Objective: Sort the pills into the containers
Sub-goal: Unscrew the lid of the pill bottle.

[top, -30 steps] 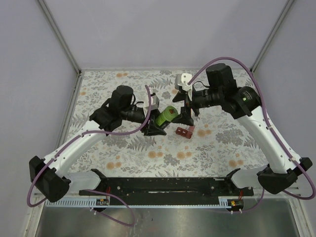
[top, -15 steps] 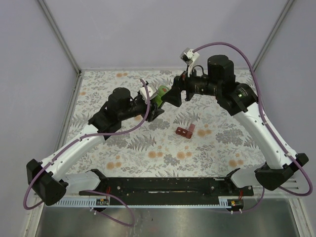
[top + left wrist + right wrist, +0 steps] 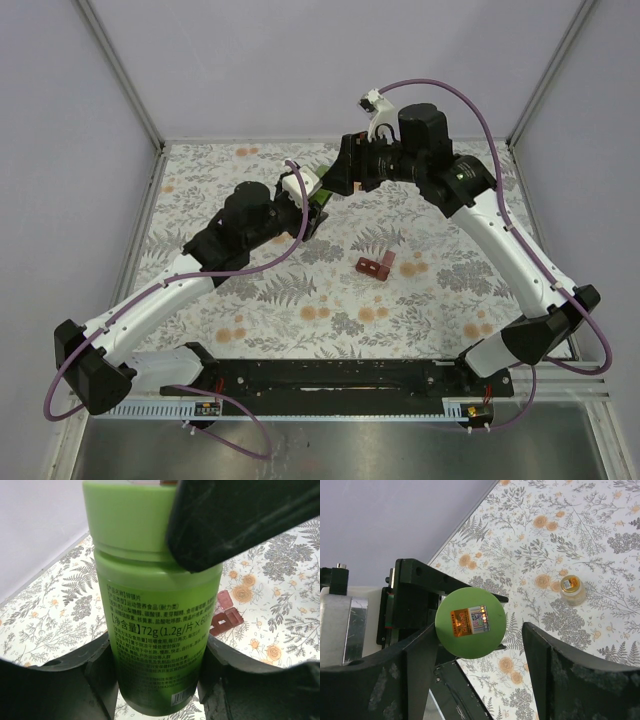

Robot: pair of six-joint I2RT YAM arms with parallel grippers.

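A: The left fingers (image 3: 100, 680) pinch the green bottle (image 3: 155, 605), aloft near the tabletop's (image 3: 450, 300) far edge; the right fingers (image 3: 417, 670) stand spread around its cap (image 3: 470, 622).
B: If they close off-centre, the bottle may twist loose and drop.

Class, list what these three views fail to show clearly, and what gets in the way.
1. The pills: none discernible in any view, too small.
2. The pill box: in the left wrist view the green bottle hides its left part.
3. Its cap: same view, a finger of the right gripper covers one side, the top edge crops it.
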